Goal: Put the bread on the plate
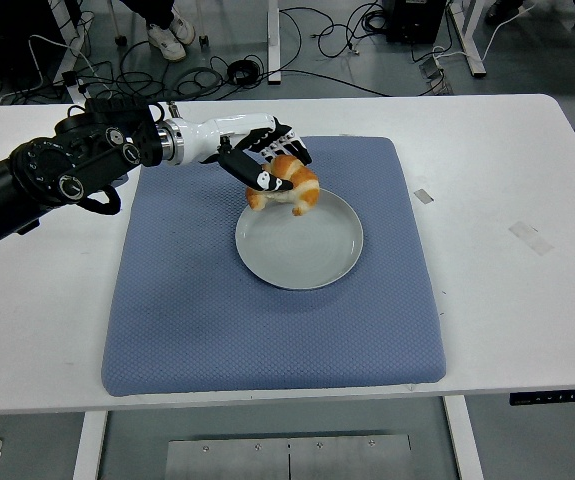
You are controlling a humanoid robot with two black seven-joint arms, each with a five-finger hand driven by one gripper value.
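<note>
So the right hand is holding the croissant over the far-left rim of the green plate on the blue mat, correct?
Not quite: the head view shows the left hand holding it, reaching in from the left edge. The rest stands: the croissant is in its fingers over the far-left rim of the green plate on the blue mat.

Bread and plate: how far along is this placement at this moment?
Done: the left hand has grasped the bread and lifted it off the blue mat. In hand: the bread is held over the far-left rim of the plate. Left: lower it onto the plate and release. The right arm is out of view.
</note>
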